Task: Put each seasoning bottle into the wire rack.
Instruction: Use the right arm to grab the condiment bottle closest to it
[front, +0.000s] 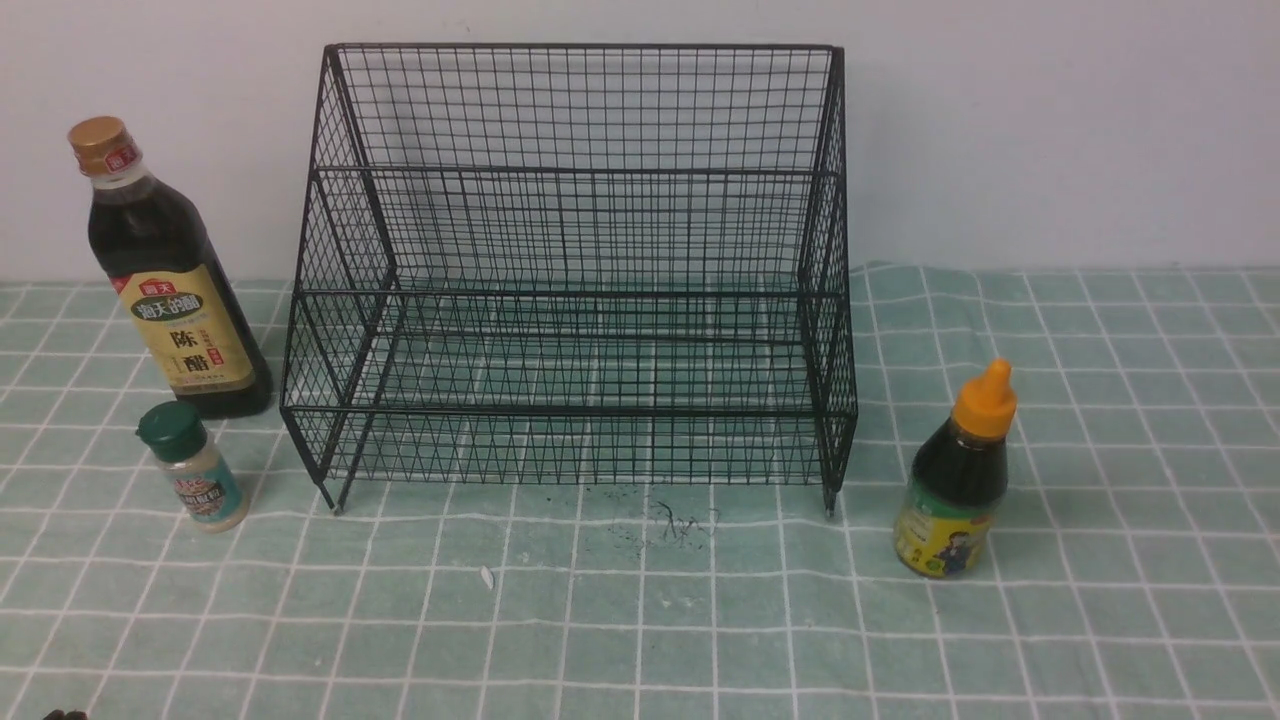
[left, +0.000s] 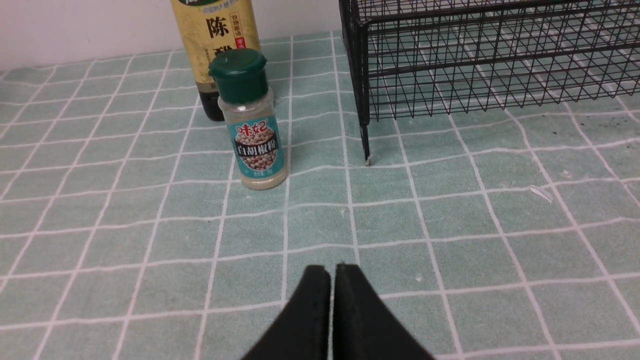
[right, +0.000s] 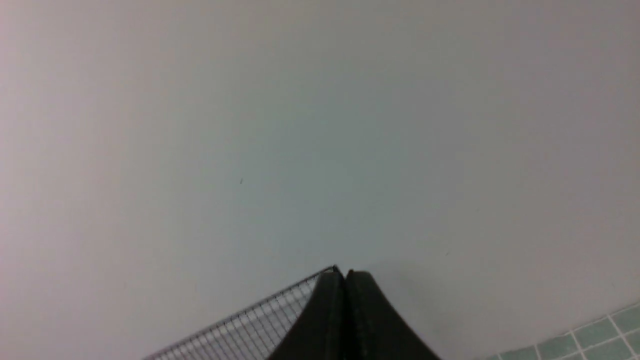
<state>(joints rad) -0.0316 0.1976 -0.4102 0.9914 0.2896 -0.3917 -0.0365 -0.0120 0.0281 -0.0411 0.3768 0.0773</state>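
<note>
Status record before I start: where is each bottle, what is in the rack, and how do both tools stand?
wire rack: centre of the cloth, both tiers hold no bottle
vinegar bottle: upright, left of rack
shaker: upright, just in front of vinegar bottle
squeeze bottle: upright, right of rack
left tool: shut, holds nothing, faces shaker
right tool: shut, holds nothing, faces wall
bottles placed: none of three

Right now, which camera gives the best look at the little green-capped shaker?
The left wrist view: the green-capped shaker stands close and whole, label readable. The front view shows it whole but small, in front of the vinegar bottle. The right wrist view misses it, showing mostly wall and a corner of the wire rack.
</note>
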